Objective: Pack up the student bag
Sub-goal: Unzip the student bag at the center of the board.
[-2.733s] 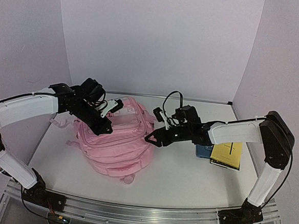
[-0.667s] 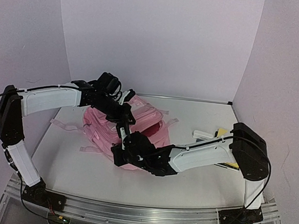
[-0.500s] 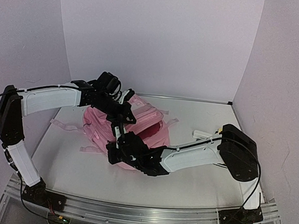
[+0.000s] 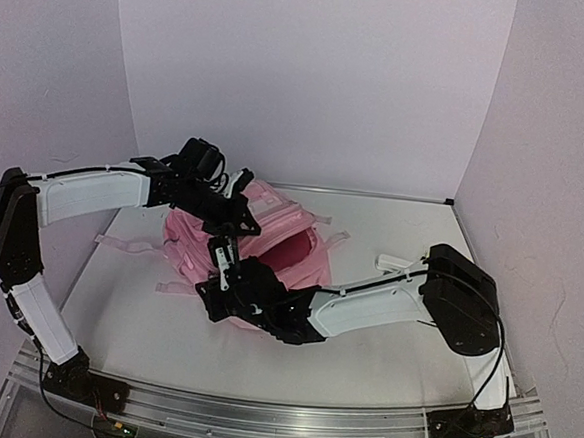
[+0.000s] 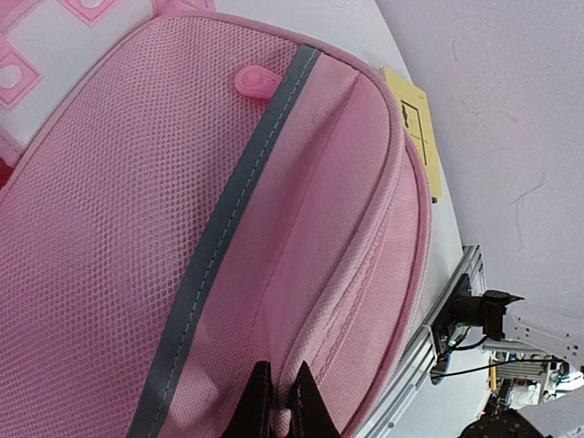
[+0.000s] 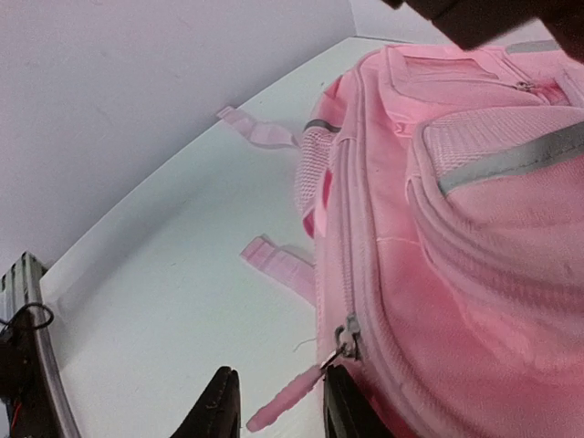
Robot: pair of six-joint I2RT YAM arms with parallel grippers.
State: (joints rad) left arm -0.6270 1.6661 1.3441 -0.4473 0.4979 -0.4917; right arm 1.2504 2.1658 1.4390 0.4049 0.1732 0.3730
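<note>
Tabletop [image 4: 115,317] carries the student bag [image 4: 192,247], left of centre, mid-depth. Change: the bag was zipped shut a few seconds back and its main mouth now gapes toward the right, so the opening step looks done and loading can start. The right arm has swung across from the right side to the bag's near-left corner. Right tool [image 6: 278,406] was closed a moment ago, fingers now apart, gripping nothing. Left tool [image 5: 276,401] has fingers together and looks nipped on a thin fold of bag fabric at the far rim, but the pinch is cut off at the frame edge, so that grip is a judgement. Yellow book [image 5: 415,128] and a white item [image 4: 394,260] sit on the right, mostly hidden behind the right arm from above. Bag interior too dark to tell contents. Zip pull [image 6: 285,397] hangs loose between the right fingers.
</note>
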